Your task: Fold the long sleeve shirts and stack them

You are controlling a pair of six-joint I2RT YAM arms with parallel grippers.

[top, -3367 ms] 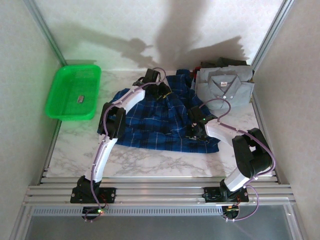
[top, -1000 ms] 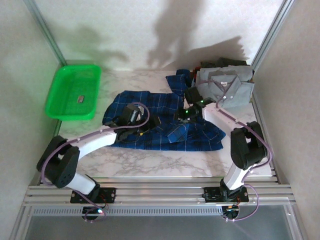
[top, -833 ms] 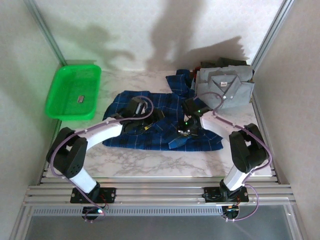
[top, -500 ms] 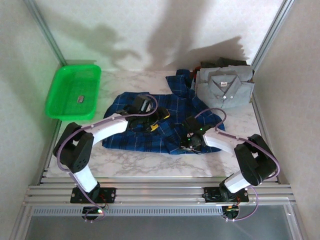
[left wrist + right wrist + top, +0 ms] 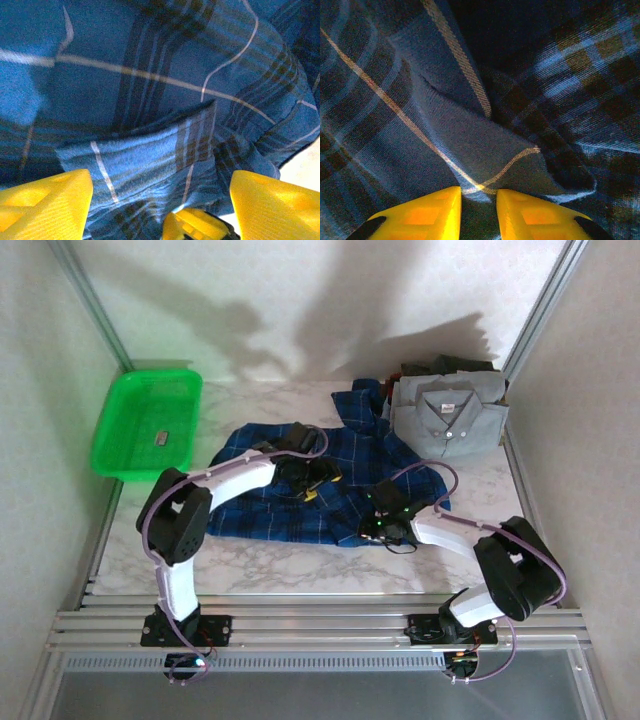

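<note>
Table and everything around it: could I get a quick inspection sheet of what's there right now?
Surface: white marble-look table, partly covered by cloth.
Job's things: plaid shirt spread mid-table, rumpled; grey shirt folded at far right, darker folded shirts showing behind it.
Clutter: green basket at far left, small dark item inside.
Grippers: left gripper open over the plaid shirt; right gripper part open at a fold of it.
Cables: purple cables arch over the cloth.
Surroundings: pale walls, metal rails along the near edge.
</note>
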